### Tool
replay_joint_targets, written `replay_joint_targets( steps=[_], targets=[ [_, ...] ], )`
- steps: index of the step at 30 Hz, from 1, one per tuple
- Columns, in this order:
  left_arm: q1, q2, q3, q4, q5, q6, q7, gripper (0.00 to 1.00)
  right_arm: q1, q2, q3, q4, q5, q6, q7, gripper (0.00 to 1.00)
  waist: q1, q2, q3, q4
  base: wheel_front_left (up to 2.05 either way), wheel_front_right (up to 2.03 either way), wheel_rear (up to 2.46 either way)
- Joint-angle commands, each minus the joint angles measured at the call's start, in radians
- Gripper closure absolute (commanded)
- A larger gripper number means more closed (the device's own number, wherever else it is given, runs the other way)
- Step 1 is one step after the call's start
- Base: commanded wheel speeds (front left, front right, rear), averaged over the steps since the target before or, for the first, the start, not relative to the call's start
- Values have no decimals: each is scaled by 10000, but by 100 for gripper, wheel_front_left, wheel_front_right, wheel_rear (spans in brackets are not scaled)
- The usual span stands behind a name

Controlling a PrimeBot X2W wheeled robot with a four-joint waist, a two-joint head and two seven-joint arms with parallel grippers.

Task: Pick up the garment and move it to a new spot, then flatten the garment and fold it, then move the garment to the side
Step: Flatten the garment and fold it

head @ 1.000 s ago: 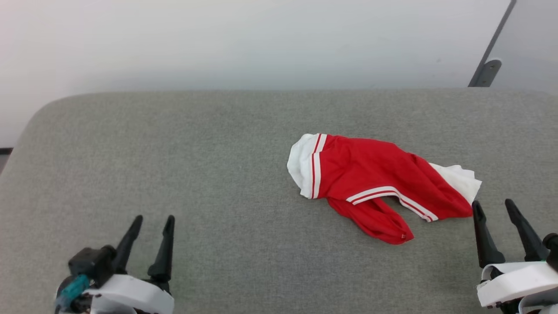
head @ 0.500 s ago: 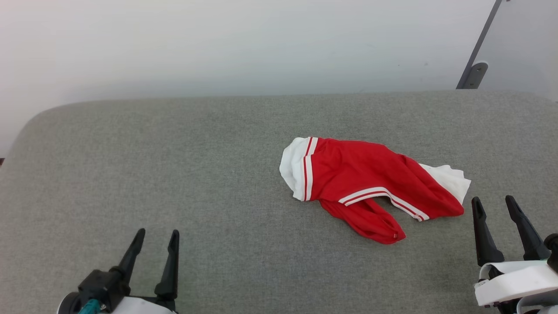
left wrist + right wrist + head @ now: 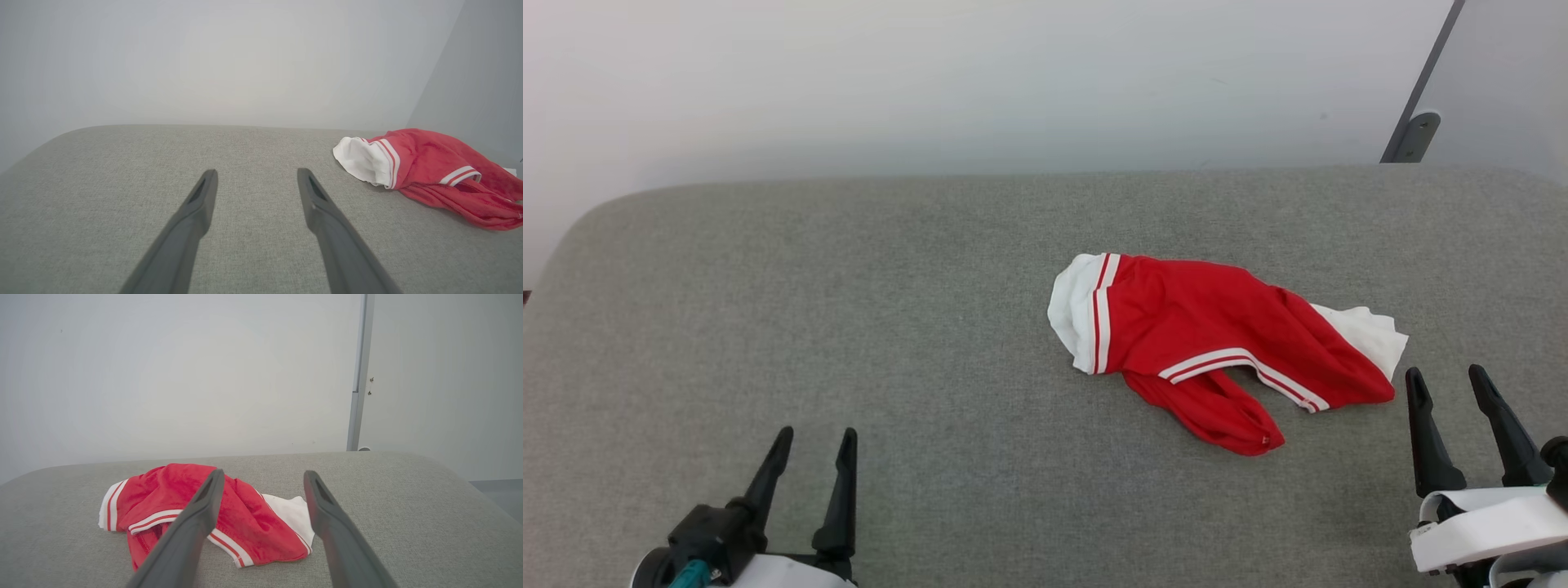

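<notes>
The garment (image 3: 1217,343) lies crumpled on the grey cushion, right of centre: red cloth with white panels at both ends and red-and-white striped trim. It also shows at the right of the left wrist view as the garment (image 3: 429,167), and low in the right wrist view as the garment (image 3: 196,510). My left gripper (image 3: 815,435) is open at the lower left, far from the cloth, seen again as the left gripper (image 3: 257,175). My right gripper (image 3: 1445,376) is open just right of the garment's white end, apart from it, seen again as the right gripper (image 3: 263,475).
The grey upholstered surface (image 3: 849,310) has a rounded far edge against a pale wall (image 3: 1013,73). A grey metal post with a bracket (image 3: 1414,131) stands at the back right. The cushion's right edge (image 3: 470,486) drops to the floor.
The left gripper drew back lower in view a second ago and has since held still. The whole picture shifted slightly as the camera moved. The garment lies unchanged and both grippers stay open.
</notes>
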Motion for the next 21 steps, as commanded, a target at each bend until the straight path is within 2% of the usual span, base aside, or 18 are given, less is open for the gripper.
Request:
replay_joint_targets(
  steps=[1, 6, 9, 12, 15, 21],
  targets=[
    [-26, -43, -2, -39, 42, -86, -1, 0, -23, 26, 13, 21, -51, -14, -5, 0, 0, 0, 25, -7, 0, 0, 0],
    [-27, -107, -66, -85, -57, -65, -1, 0, -225, -234, 138, 260, 75, -14, 37, 0, 0, 0, 211, -47, 0, 0, 0],
    [-234, -194, -157, -121, -66, -65, -1, 0, -764, -825, 330, 552, 276, -14, 526, 0, 0, 0, 532, -19, 0, 0, 0],
    [-480, -306, -269, -124, -55, -66, -1, 0, -1611, -1616, 855, 931, 713, -14, 1713, 0, 0, 0, 1013, 76, 0, 0, 0],
    [-825, -444, -463, -43, -31, -67, -1, 0, -2721, -2828, 1568, 1310, 1182, -14, 3062, 0, 0, 0, 1563, 238, 0, 0, 0],
    [-1516, -690, -924, 195, -77, -67, -1, 0, -4836, -4609, 3230, 1992, 3418, -14, 5899, 0, 0, 0, 2567, 784, 0, 0, 0]
  ],
)
